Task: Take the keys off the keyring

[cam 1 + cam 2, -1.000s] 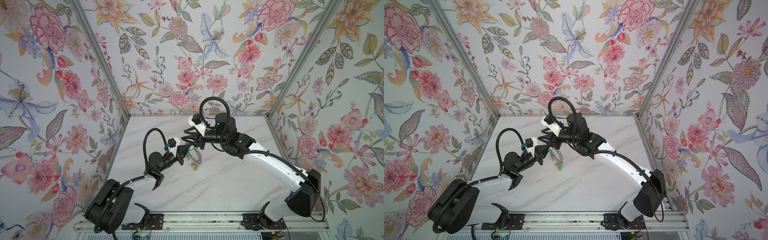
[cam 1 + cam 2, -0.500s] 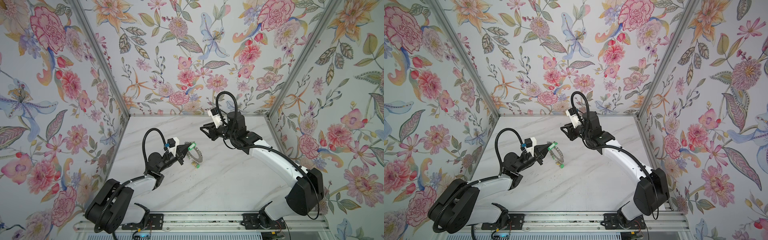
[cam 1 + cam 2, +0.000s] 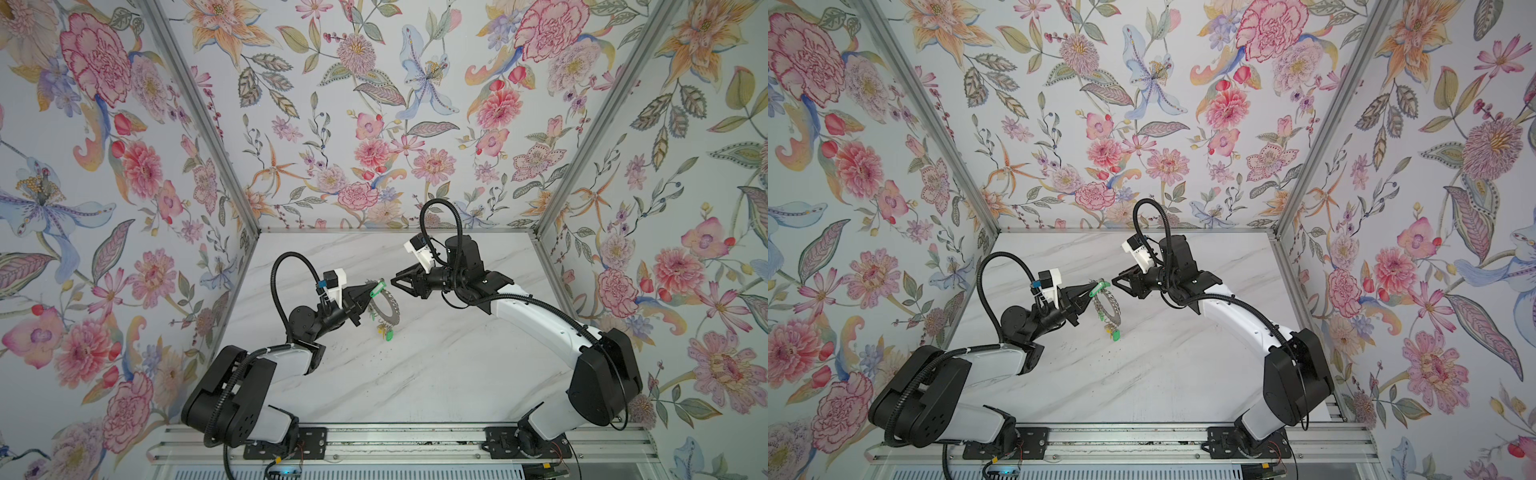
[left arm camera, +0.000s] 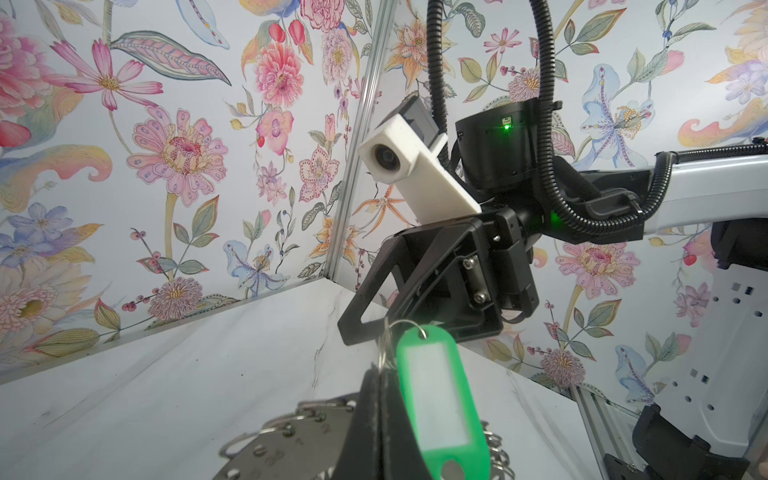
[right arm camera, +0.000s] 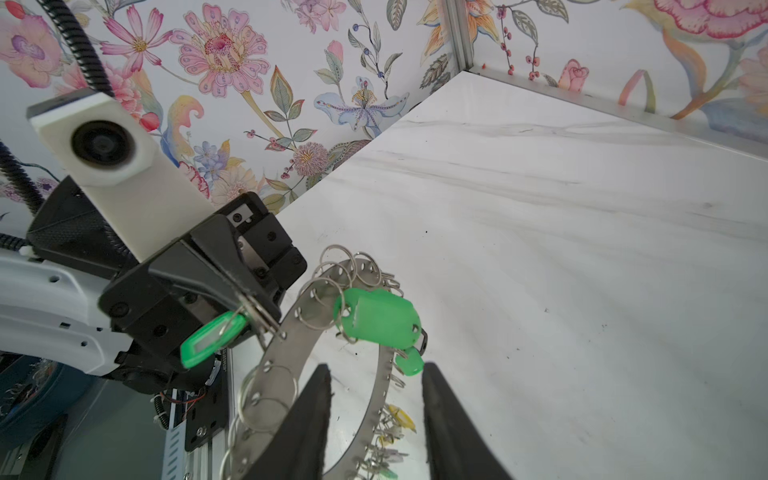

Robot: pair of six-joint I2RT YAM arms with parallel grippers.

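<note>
In both top views the left gripper (image 3: 368, 296) holds the keyring (image 3: 390, 306) up on edge over the marble table (image 3: 436, 374), but the grip itself is too small to read. The right wrist view shows it. The jaws are pressed together on the keyring's rim, and a green-tagged key (image 5: 212, 338) dangles just beside the pinch. The right gripper (image 3: 395, 281) hovers near the keyring, its jaws spread around nothing. The right wrist view and both top views show a yellow tag (image 5: 401, 417) among the keys (image 5: 376, 318) at the keyring's low side. The left wrist view shows one green tag (image 4: 440, 407) beside the keyring.
</note>
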